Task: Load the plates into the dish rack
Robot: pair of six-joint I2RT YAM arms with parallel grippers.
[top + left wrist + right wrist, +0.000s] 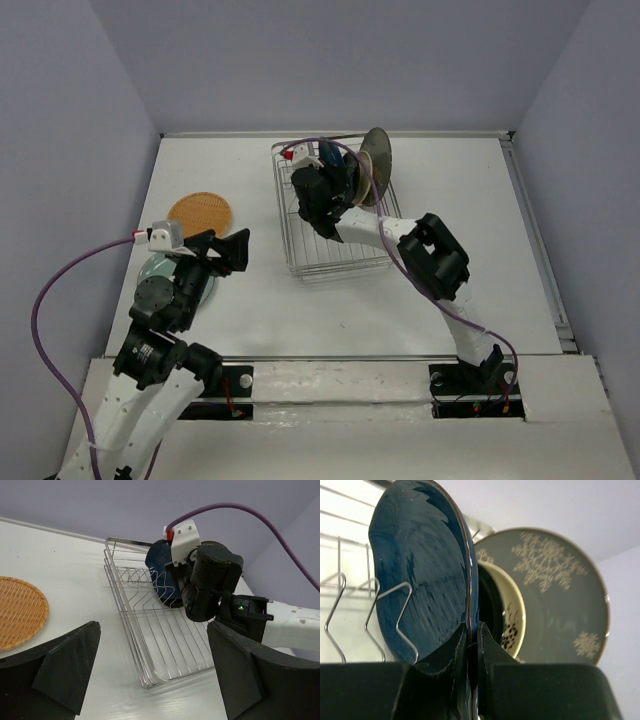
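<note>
Over the dish rack (322,256): right claw (472,630) pinches rim of dark blue plate (420,565).
Left of rack: left claw (155,672) spread wide, empty.

no readable text, labels, numbers

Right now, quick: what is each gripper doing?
Left gripper: open, empty.
Right gripper: shut on the blue plate, at its rim.
</note>
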